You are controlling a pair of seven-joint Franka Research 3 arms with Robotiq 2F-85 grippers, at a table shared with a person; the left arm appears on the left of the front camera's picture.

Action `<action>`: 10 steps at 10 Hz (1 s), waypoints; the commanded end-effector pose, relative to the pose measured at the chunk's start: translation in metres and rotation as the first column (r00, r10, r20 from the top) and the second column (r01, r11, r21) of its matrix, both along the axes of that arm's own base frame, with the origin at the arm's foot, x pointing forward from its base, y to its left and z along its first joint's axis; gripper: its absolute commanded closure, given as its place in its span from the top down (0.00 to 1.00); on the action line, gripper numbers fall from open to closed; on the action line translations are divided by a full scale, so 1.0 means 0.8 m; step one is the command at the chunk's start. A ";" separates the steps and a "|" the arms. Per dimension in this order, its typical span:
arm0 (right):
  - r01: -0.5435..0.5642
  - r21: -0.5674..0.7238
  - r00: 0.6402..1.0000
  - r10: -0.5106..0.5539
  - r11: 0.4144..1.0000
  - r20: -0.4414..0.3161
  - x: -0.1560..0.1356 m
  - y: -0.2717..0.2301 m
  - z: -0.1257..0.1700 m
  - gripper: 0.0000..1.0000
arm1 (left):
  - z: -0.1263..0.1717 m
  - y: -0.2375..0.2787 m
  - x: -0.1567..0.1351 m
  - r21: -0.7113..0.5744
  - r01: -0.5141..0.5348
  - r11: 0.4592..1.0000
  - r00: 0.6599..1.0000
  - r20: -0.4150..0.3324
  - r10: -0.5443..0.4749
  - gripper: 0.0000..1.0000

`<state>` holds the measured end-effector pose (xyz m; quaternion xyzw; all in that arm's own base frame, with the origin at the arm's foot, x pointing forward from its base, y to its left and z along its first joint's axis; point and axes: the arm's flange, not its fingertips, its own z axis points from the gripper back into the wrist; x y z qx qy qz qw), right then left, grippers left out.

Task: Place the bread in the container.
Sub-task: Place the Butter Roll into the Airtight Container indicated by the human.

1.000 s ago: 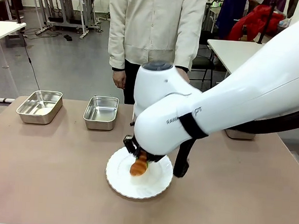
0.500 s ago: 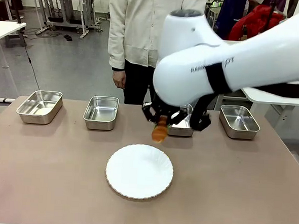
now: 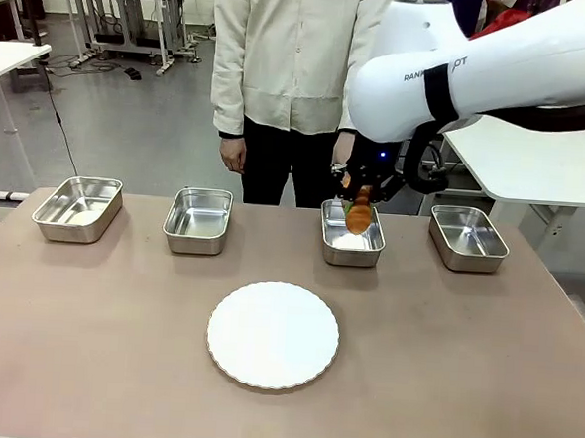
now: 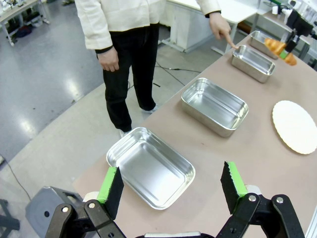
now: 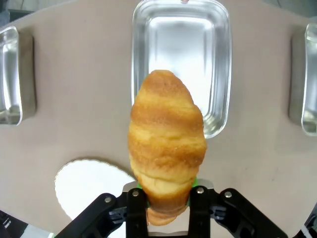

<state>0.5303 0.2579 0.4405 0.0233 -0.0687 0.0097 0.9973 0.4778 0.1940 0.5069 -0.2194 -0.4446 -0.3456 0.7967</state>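
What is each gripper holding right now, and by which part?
The right gripper holds the bread by one tapered end, above the container. The left gripper is open and holds nothing.

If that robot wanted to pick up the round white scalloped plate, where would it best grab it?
Probably at the rim. The round white scalloped plate lies flat on the brown table, too wide for the fingers to span, so the thin fluted edge is the likely hold. A gripper would come in low from the near side, which is free of pans, one finger over and one under the rim.
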 end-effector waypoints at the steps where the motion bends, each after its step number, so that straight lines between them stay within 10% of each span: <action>1: -0.071 0.024 0.998 0.070 0.997 0.005 0.033 -0.008 -0.016 0.33 | 0.002 -0.001 -0.001 -0.005 0.004 1.000 1.000 0.013 -0.004 1.00; 7: -0.114 0.114 0.993 0.115 0.987 -0.007 0.103 -0.042 -0.090 0.33 | 0.002 -0.001 -0.001 -0.005 0.004 1.000 1.000 0.013 -0.004 1.00; 8: -0.136 0.107 0.991 0.136 0.985 0.007 0.102 -0.041 -0.093 0.89 | 0.002 -0.001 -0.001 -0.005 0.004 1.000 1.000 0.013 -0.004 1.00; 10: -0.135 0.090 0.991 0.134 0.987 0.013 0.097 -0.039 -0.087 1.00 | 0.002 -0.001 -0.001 -0.005 0.004 1.000 1.000 0.013 -0.004 1.00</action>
